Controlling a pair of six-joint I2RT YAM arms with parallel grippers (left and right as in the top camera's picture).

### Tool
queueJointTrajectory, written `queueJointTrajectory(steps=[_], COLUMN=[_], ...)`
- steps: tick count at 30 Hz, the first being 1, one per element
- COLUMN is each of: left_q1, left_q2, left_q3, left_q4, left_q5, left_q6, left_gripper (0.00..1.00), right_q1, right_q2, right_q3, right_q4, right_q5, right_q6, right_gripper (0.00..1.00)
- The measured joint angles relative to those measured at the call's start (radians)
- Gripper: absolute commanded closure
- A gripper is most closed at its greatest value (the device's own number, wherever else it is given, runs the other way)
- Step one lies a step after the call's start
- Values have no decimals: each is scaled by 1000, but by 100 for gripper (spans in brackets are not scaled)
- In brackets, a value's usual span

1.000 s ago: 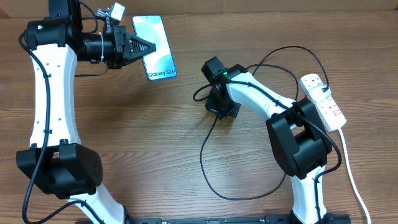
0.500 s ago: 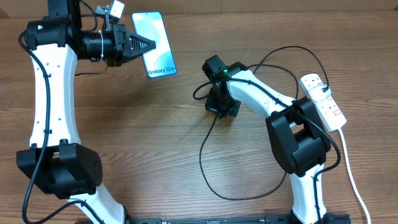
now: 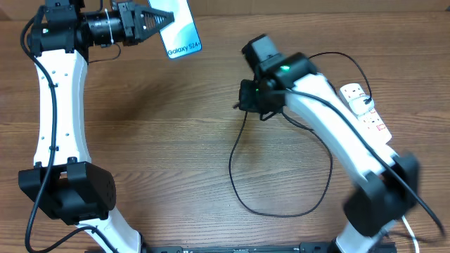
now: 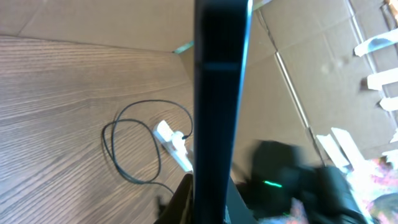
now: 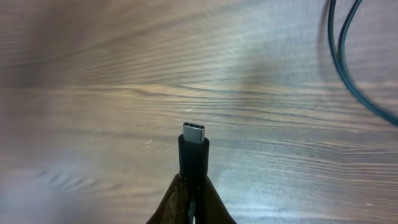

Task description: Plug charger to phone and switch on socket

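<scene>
The phone [image 3: 183,34], with its light blue screen reading "Galaxy S24", is lifted at the far left, and my left gripper [image 3: 163,17] is shut on its left edge. In the left wrist view the phone [image 4: 219,87] stands edge-on as a dark bar rising from my left gripper [image 4: 208,202]. My right gripper [image 3: 242,104] hangs over the table's middle, shut on the charger's plug tip [image 5: 194,148]. That tip sticks out of my right gripper [image 5: 194,190] and points at bare wood. The charger cable [image 3: 281,211] loops down and back to the socket [image 3: 365,112] at the right.
The socket's thick white cord [image 3: 404,218] runs down the right edge. The socket [image 4: 173,144] and a black cable loop [image 4: 127,152] also show in the left wrist view, with cardboard walls [image 4: 112,22] behind the table. Another cable stretch [image 5: 348,59] crosses the right wrist view's top right.
My left gripper has carried the phone up and toward the far edge. The right arm has risen with the plug tip in its grip, pulling the cable after it.
</scene>
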Motion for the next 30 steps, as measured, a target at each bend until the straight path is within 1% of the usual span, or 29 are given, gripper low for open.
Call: queueJointTrajectory(steps=[1, 6, 13, 16, 22, 30], left_q1=[0, -1, -34, -62, -89, -111], left_q2=[0, 0, 0, 0, 0, 0], left_q3=[0, 0, 0, 0, 0, 0], left_q4=[13, 19, 19, 20, 21, -43], left_q5=[3, 7, 25, 64, 110, 121], left_q6=[-21, -60, -72, -60, -42, 13], left_gripper=[97, 96, 96, 96, 96, 96], right_q1=[9, 89, 222, 252, 254, 254], right_q2=[-46, -170, -219, -224, -228, -241], right_q3=[3, 3, 3, 22, 100, 113], right_q4=[-10, -23, 23, 21, 16, 9], right_q5=[0, -1, -2, -5, -4, 69], right_q6=[-23, -97, -138, -142, -156, -176], right_gripper=[96, 96, 96, 96, 96, 96])
